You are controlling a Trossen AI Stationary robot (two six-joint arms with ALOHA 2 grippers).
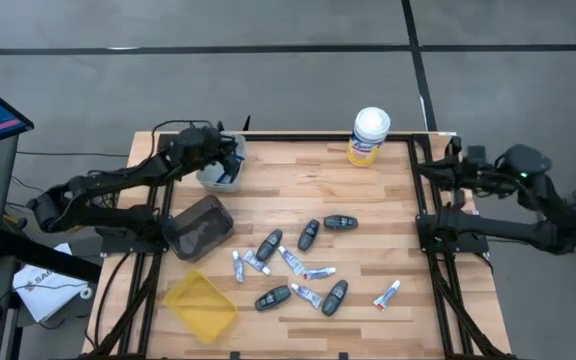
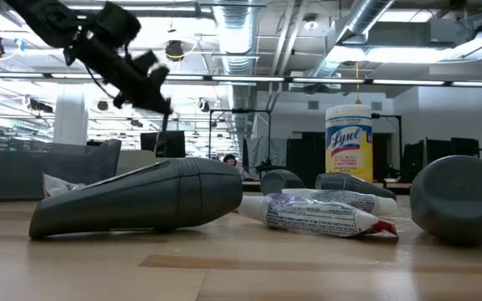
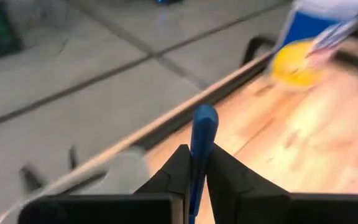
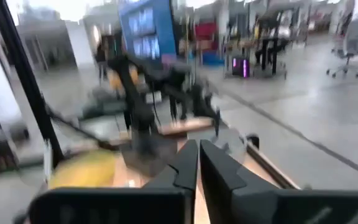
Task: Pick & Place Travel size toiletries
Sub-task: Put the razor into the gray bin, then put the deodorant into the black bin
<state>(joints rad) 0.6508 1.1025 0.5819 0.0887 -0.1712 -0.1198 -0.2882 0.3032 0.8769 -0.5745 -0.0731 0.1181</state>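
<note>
The table [image 1: 368, 210] is a pale wooden top with an arm at each side. The left arm reaches over the far left corner, where its gripper [image 1: 230, 152] hangs above a small clear bin [image 1: 218, 176]. Its fingers [image 3: 222, 180] are pinched tight on a slim blue razor [image 3: 201, 140], whose tip stands up between them; in the low view the razor [image 2: 162, 127] hangs straight down from the raised gripper [image 2: 159, 99]. The right arm waits folded at the far right edge, its gripper [image 1: 444, 170] off the work, fingers [image 4: 219, 165] closed together with nothing between them.

A yellow canister [image 1: 369, 136] with a white lid stands at the far edge, right of centre. A dark grey tray [image 1: 200, 224] lies left of centre, tilted, and a yellow tray [image 1: 202, 303] sits nearer, at the near left.

The rest of the toiletries lie scattered across the middle and near part of the table: dark tapered bottles [image 1: 309, 233], one of them farthest out [image 1: 340, 222], and small white tubes [image 1: 293, 261] mixed among them. One tube [image 1: 387, 294] lies alone toward the near right, apart from the cluster.
</note>
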